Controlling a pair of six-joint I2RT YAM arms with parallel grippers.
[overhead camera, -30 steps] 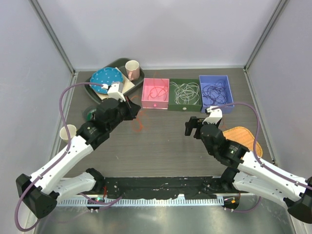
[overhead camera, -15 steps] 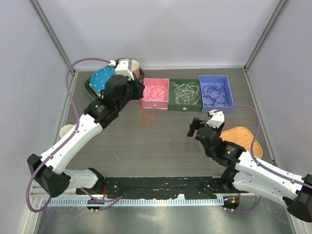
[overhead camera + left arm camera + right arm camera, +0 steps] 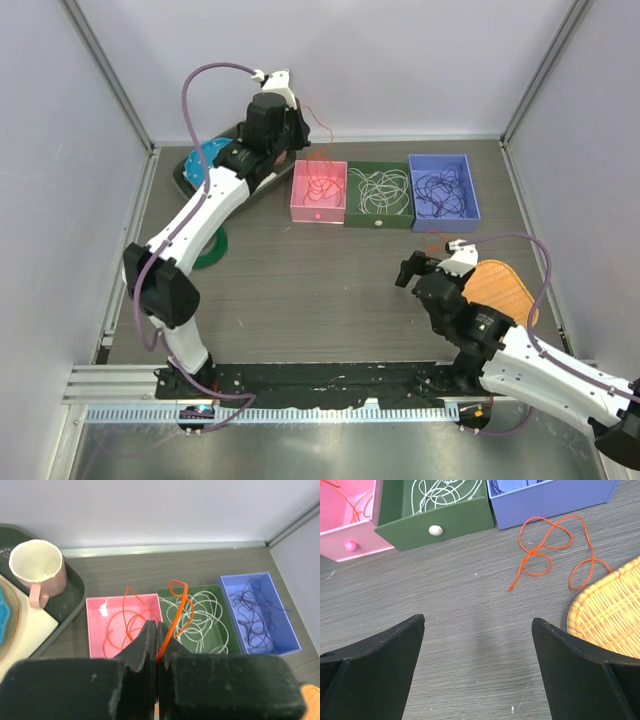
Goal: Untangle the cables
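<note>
My left gripper [image 3: 156, 625] is shut on a red-orange cable [image 3: 171, 627], raised high over the pink box [image 3: 318, 192]. The cable curls up past its jaws and trails down. More red-orange cable lies in the pink box [image 3: 125, 625]. White cables fill the green box [image 3: 200, 620], and dark purple ones the blue box [image 3: 257, 615]. Another red-orange cable [image 3: 532, 555] lies looped on the table in front of the blue box, beside the wicker tray. My right gripper [image 3: 477, 622] hovers open over bare table just short of it, with nothing between its fingers.
A wicker tray [image 3: 500, 285] lies at the right, next to my right gripper [image 3: 412, 268]. A dark tray [image 3: 70, 597] at the back left holds a pink cup [image 3: 37, 567] and a blue plate [image 3: 208, 160]. A green tape ring [image 3: 212, 252] lies on the left.
My left arm has swung from mid-table up and back over the pink box, carrying the red-orange cable up off the table. The right gripper has drifted slightly back toward the right, still open.
</note>
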